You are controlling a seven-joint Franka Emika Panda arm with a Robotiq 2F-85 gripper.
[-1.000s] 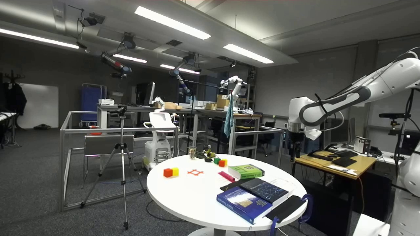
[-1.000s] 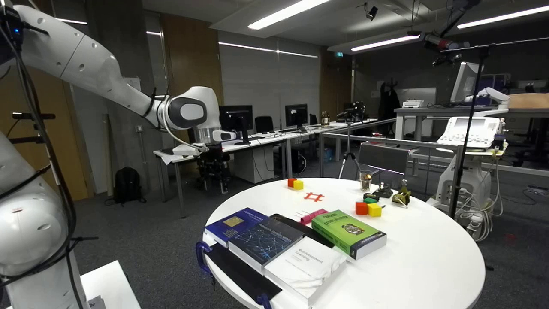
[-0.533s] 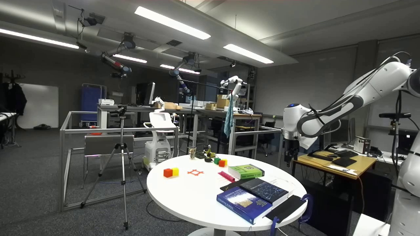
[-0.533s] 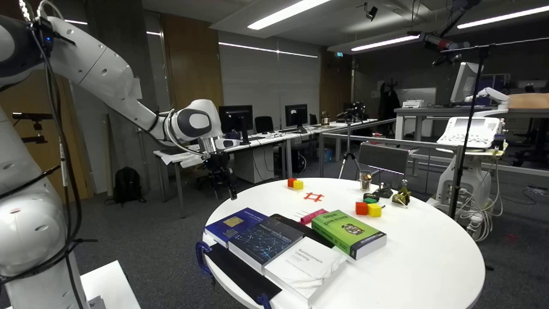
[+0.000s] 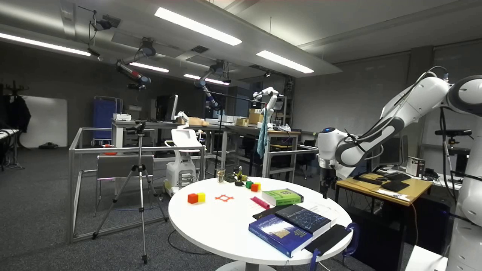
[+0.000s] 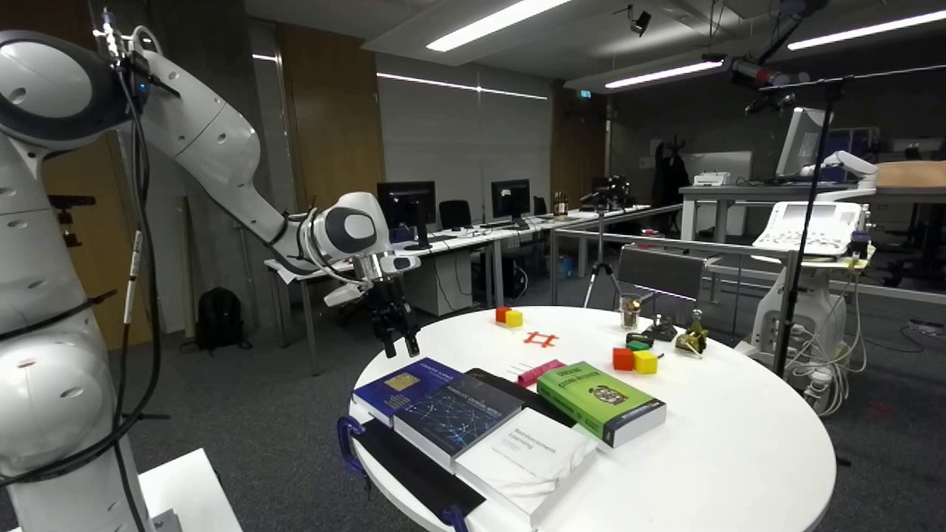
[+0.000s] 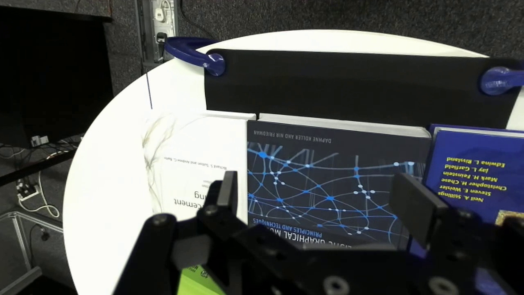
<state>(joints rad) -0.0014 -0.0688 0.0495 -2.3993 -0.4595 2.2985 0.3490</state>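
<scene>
Gripper [image 6: 402, 350] hangs near the blue book [image 6: 405, 390], higher than it, jaws wide apart; in the wrist view, the dark book [image 7: 323, 168] shows between them. That book lies flat on the table [image 6: 724, 458], with the blue book on one side and the white book [image 6: 526, 458] on the other. The green book [image 6: 602, 399] lies near this row. Black mat [image 7: 348, 86] shows along the row's opposite edge, under blue clamps [image 7: 496, 81]; coloured cubes [image 6: 646, 362] stand farther off.

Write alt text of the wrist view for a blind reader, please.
An open, empty black pincer frames a dark, blue-patterned book lying between a white book and a blue book. Two blue clamps hold a flat black sheet to the round white table.
</scene>
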